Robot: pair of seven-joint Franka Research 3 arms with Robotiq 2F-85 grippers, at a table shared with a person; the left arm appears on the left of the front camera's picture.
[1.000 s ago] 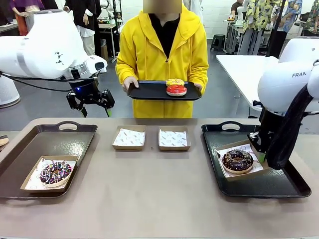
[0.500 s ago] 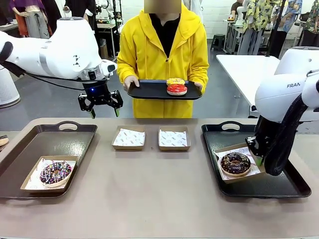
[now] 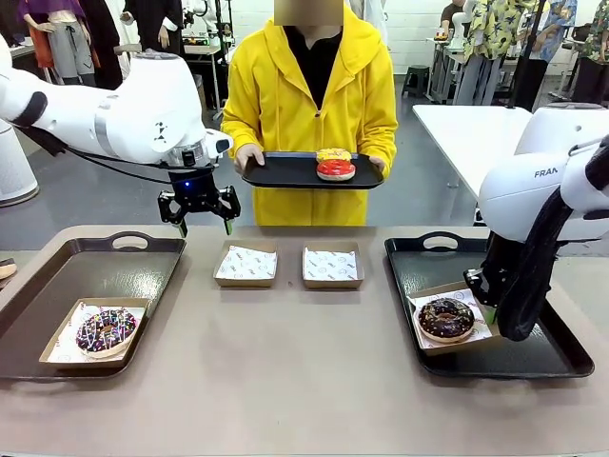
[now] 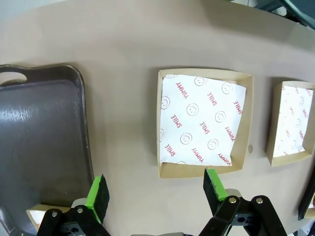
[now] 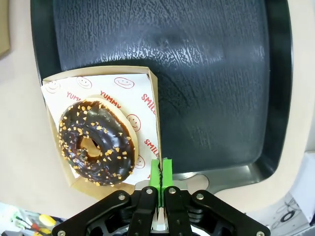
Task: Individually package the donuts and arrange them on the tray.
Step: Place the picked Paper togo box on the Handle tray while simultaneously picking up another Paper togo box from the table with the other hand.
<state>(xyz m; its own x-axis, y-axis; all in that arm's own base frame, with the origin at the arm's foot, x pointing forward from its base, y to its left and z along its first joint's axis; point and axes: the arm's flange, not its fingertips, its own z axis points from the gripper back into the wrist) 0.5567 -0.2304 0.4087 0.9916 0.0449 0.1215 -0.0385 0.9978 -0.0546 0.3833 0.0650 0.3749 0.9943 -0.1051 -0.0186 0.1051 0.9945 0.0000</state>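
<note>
Up front, the left arm (image 3: 114, 105) is reaching in from the upper left. Its left claw (image 3: 205, 227) is hanging wide and empty above the bench (image 3: 304, 400), just behind the left tray (image 3: 57, 276). The sprinkled donut (image 3: 105, 328) is sitting in a brown carton (image 3: 57, 354) at that tray's near corner. The right arm (image 3: 533, 190) is bending down over the right tray (image 3: 542, 357), where the dark chocolate donut (image 3: 446, 318) is lying in its lined carton (image 3: 481, 335). Between the trays, two empty cartons (image 3: 246, 264) are standing side by side. At top centre a person (image 3: 309, 86) is holding a serving tray (image 3: 285, 173) carrying the yellow-iced donut (image 3: 334, 154) and the red-iced donut (image 3: 335, 168), which are touching.

From the left wrist, the wide claw is hovering over one empty carton at centre, with the left tray lying at the frame's left.

From the right wrist, the right claw (image 5: 161, 172) is pinching the lined carton's wall at bottom centre, pads pressed together. The dark chocolate donut is lying to its left.
</note>
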